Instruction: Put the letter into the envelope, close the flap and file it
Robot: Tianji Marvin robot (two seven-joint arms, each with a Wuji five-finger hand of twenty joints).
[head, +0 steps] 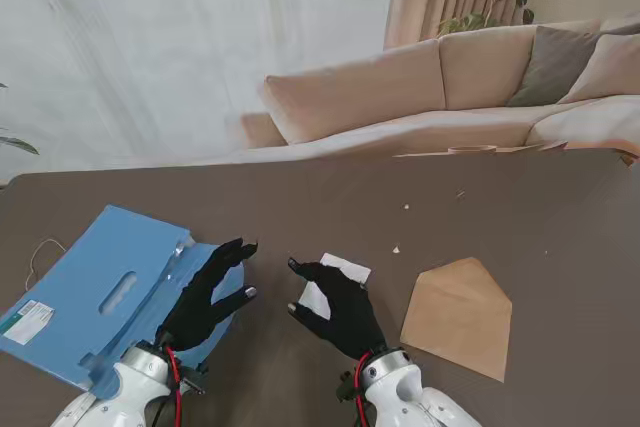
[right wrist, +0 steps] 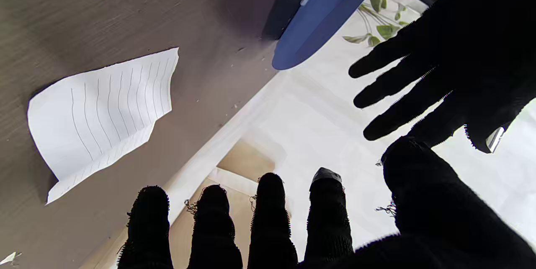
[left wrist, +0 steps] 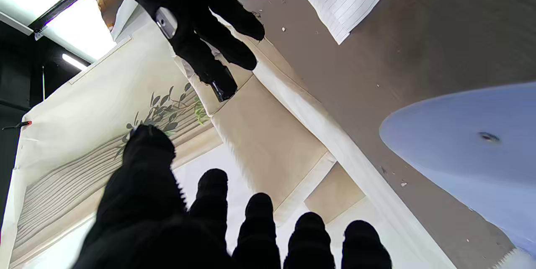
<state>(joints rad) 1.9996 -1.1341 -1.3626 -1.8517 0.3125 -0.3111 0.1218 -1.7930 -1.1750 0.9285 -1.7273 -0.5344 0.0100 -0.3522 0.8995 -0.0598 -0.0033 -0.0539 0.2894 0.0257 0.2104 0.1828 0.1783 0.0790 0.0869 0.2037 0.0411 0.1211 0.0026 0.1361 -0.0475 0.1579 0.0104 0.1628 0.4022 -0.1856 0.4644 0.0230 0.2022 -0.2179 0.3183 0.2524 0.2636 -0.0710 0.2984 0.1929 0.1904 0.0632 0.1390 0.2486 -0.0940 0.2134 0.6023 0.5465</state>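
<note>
My right hand (head: 340,307) hovers spread and empty over the lined letter (head: 335,282) at the frame's lower centre on the counter (head: 300,207); thin and floppy, it likely wants pinching by an edge.

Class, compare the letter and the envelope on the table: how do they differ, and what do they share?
The letter is white lined paper; the envelope is plain brown. The letter lies partly under the right robot hand; the envelope lies uncovered, farther right, flap open. Both rest on the table, untouched.
</note>
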